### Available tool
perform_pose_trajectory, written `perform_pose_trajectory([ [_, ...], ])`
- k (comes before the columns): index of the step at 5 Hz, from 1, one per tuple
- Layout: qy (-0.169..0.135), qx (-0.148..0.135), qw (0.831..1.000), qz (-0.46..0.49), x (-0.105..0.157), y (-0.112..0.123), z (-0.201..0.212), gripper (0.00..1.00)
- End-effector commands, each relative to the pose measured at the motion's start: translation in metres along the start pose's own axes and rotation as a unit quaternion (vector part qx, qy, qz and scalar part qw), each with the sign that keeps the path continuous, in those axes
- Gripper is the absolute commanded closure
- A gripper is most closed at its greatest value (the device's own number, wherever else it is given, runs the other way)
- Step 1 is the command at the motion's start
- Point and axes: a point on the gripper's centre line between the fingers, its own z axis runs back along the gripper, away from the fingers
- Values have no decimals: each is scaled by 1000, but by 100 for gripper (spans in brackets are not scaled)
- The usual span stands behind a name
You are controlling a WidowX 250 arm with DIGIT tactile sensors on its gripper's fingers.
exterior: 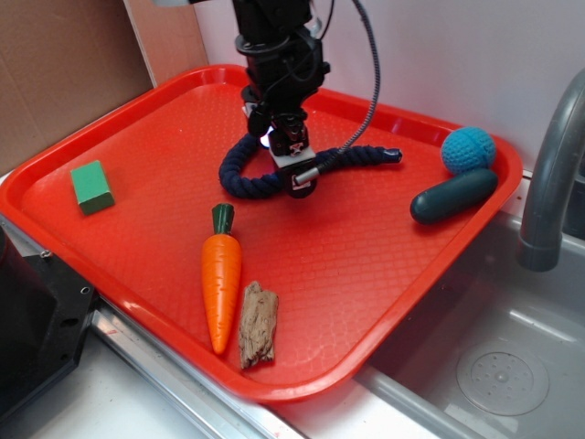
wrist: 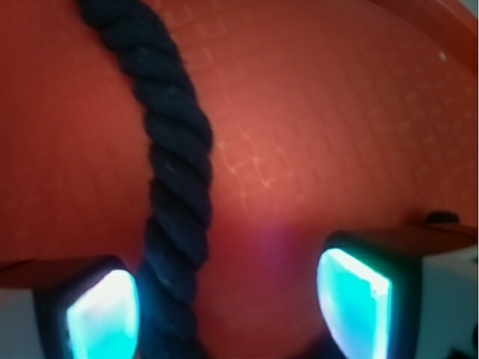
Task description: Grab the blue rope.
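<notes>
exterior view: gripper (exterior: 294, 165) stands low over the blue rope (exterior: 251, 178), which lies in a curve at upper centre of the red tray (exterior: 366, 265), one end reaching right toward the light-blue ball (exterior: 468, 150) and dark green capsule (exterior: 453, 195). carrot (exterior: 221, 277), wood piece (exterior: 258, 324) and green block (exterior: 91, 187) lie clear of the gripper, so the approach is unobstructed.

wrist view: blue rope (wrist: 176, 179) runs from upper left down between the fingers (wrist: 101, 314), just beside the left one. jaws are spread, nothing clamped yet. judgement: straddling mid-length suits a floppy cord; closing should catch it.
</notes>
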Motion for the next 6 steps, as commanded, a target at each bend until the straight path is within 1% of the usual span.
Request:
perform_pose_trajectory([
  [1, -19, 6, 1000, -4, 12, -5, 12, 0],
  [2, -35, -21, 999, -29, 34, -24, -1, 0],
  [3, -15, -13, 998, -57, 46, -37, -11, 0],
  [4, -33, -19, 998, -44, 42, -35, -9, 100],
  [6, -47, -20, 998, -41, 34, -33, -1, 100],
])
